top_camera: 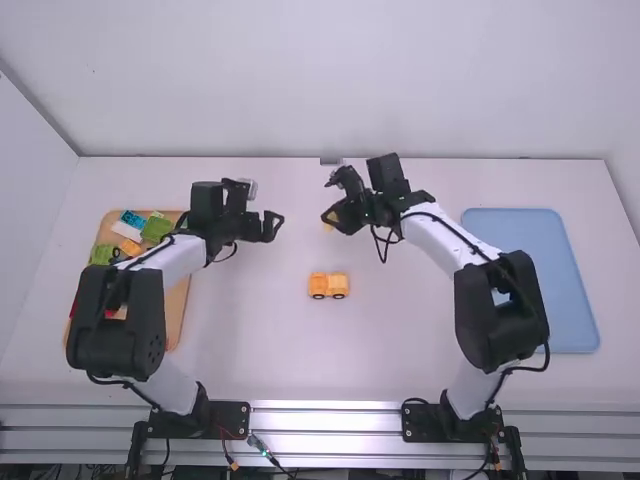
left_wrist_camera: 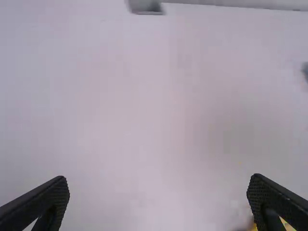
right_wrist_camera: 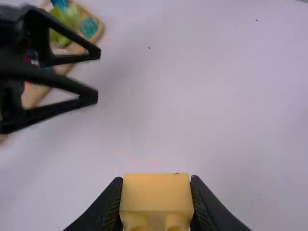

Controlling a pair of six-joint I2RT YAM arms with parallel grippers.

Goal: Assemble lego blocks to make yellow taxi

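Note:
Above the table's far middle, my right gripper (top_camera: 328, 218) is shut on a yellow block (top_camera: 328, 226). In the right wrist view the yellow block (right_wrist_camera: 156, 197) is pinched between both fingers of my right gripper (right_wrist_camera: 156, 204). My left gripper (top_camera: 276, 226) stands left of it, open and holding nothing; in the left wrist view the fingers of my left gripper (left_wrist_camera: 159, 202) are wide apart. A yellow wheeled block assembly (top_camera: 328, 286) sits mid-table, nearer the camera than both grippers. In the left wrist view its yellow top (left_wrist_camera: 285, 225) shows partly behind a finger.
At the left, a wooden tray (top_camera: 178, 300) holds several green, blue, white, orange and red blocks, partly under the left arm. A blue tray (top_camera: 530, 270) lies at the right. A small grey object (top_camera: 331, 161) stands at the table's far edge.

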